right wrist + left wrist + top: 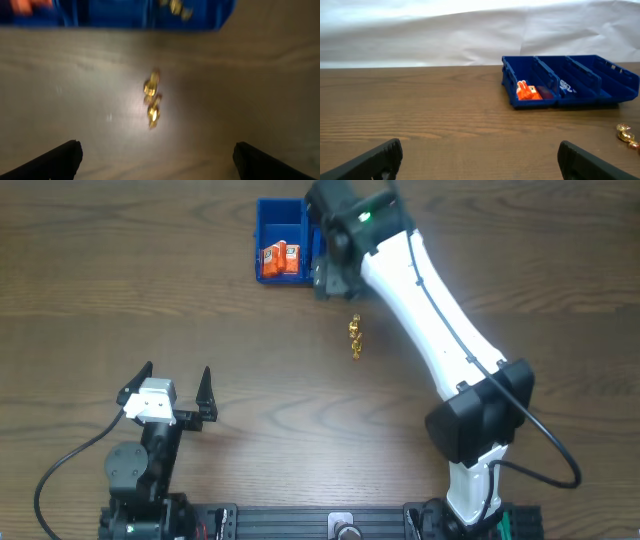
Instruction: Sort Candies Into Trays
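Sorting looks nearly done: orange candies (280, 260) and some gold ones (175, 7) sit in your blue tray (283, 218) at the table's far edge; two gold candies (152, 100) lie beside it, under your spread right gripper (157, 157).

My left tool (178, 383) sits low by its base, fingers spread; my right tool (159, 160) hangs far forward on an outstretched arm, fingers wide apart.

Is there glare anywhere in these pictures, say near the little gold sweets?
Right wrist view: a pale sheen lies on the brown wooden table around the two gold-wrapped candies; top view: the wood is evenly lit, without hot spots; left wrist view: the white sheet backdrop is brightest.
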Available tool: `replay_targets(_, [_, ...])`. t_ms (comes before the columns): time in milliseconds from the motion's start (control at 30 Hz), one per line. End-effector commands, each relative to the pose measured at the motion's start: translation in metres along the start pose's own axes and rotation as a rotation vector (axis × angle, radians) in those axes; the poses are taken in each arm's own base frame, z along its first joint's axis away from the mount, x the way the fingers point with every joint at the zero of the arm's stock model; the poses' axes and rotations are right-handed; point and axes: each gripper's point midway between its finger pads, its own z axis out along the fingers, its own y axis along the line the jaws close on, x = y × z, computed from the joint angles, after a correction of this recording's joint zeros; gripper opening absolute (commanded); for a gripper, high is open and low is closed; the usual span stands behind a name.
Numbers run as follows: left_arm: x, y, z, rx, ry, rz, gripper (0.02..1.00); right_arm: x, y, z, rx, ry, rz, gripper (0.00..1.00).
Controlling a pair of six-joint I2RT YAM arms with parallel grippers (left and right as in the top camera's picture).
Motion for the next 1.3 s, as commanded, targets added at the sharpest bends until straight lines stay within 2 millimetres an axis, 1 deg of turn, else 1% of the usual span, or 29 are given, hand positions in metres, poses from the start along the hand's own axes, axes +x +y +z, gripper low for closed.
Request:
replay_targets(33, [0.016, -0.001, 0.001, 0.011, 0.047, 0.000, 0.998, 0.050, 0.000, 0.059, 0.058, 0.197, 0.060, 1.000])
replay_targets(133, [0.016, -0.001, 0.001, 0.011, 0.047, 0.000, 0.996, 0.070, 0.002, 0.087, 0.046, 0.256, 0.057, 1.000])
replay_targets(200, [0.016, -0.001, 0.001, 0.011, 0.047, 0.000, 0.998, 0.077, 0.005, 0.101, 0.029, 0.267, 0.053, 1.000])
replay_targets(333, [0.016, -0.001, 0.001, 0.011, 0.047, 0.000, 0.998, 0.079, 0.005, 0.124, 0.014, 0.244, 0.060, 1.000])
replay_targets(400, [0.016, -0.001, 0.001, 0.011, 0.047, 0.000, 0.998, 0.080, 0.002, 0.135, 0.010, 0.239, 0.071, 1.000])
replay_targets(467, [0.016, -0.001, 0.001, 0.010, 0.047, 0.000, 0.998, 0.083, -0.001, 0.143, 0.010, 0.240, 0.073, 1.000])
replay_targets(533, [0.016, -0.001, 0.001, 0.011, 0.047, 0.000, 0.996, 0.085, 0.000, 0.150, -0.015, 0.239, 0.045, 1.000])
replay_targets(633, [0.016, -0.001, 0.001, 0.011, 0.046, 0.000, 0.998, 0.083, 0.000, 0.156, -0.035, 0.229, 0.041, 1.000])
replay_targets(767, [0.016, -0.001, 0.001, 0.011, 0.047, 0.000, 0.998, 0.077, 0.004, 0.158, -0.051, 0.203, 0.038, 0.991])
replay_targets(867, [0.016, -0.001, 0.001, 0.011, 0.047, 0.000, 0.998, 0.074, 0.005, 0.159, -0.058, 0.191, 0.037, 0.941])
replay_targets(1100, [0.016, -0.001, 0.001, 0.011, 0.046, 0.000, 0.998, 0.068, 0.007, 0.160, -0.069, 0.169, 0.042, 0.895])
replay_targets(1300, [0.016, -0.001, 0.001, 0.011, 0.047, 0.000, 0.998, 0.064, 0.006, 0.161, -0.062, 0.152, 0.044, 0.812])
